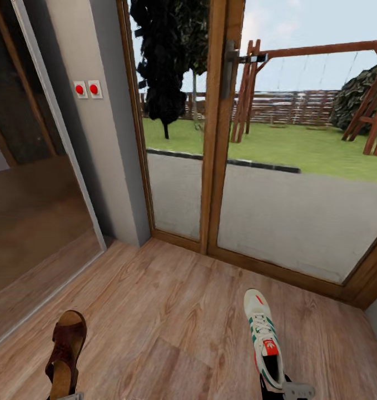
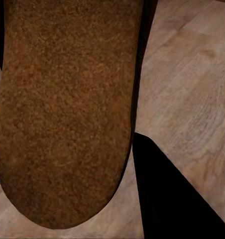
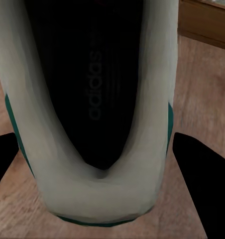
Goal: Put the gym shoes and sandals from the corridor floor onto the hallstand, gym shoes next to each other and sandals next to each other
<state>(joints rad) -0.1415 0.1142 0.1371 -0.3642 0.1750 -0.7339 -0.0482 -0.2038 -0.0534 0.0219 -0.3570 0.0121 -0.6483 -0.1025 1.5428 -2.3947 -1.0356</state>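
One dark reddish-brown sandal (image 1: 66, 347) with a tan footbed (image 2: 62, 109) hangs above the wood-plank corridor floor (image 1: 172, 311) at the lower left. My left gripper (image 1: 66, 395) is shut on its heel end, and a dark finger (image 2: 172, 194) shows beside the footbed. At the lower right, one white gym shoe (image 1: 263, 339) with green stripes and a red tongue label points away from me. My right gripper (image 1: 288, 389) is shut on its heel. Both fingers (image 3: 202, 179) flank the shoe's dark opening (image 3: 100, 99). The hallstand and the other two shoes are out of view.
A wood-framed glass door (image 1: 216, 139) stands straight ahead, with a garden behind it. A grey wall pier with two red buttons (image 1: 87, 89) is to its left. A glossy framed panel (image 1: 27, 194) runs along the far left. Bare floor lies between the two held shoes.
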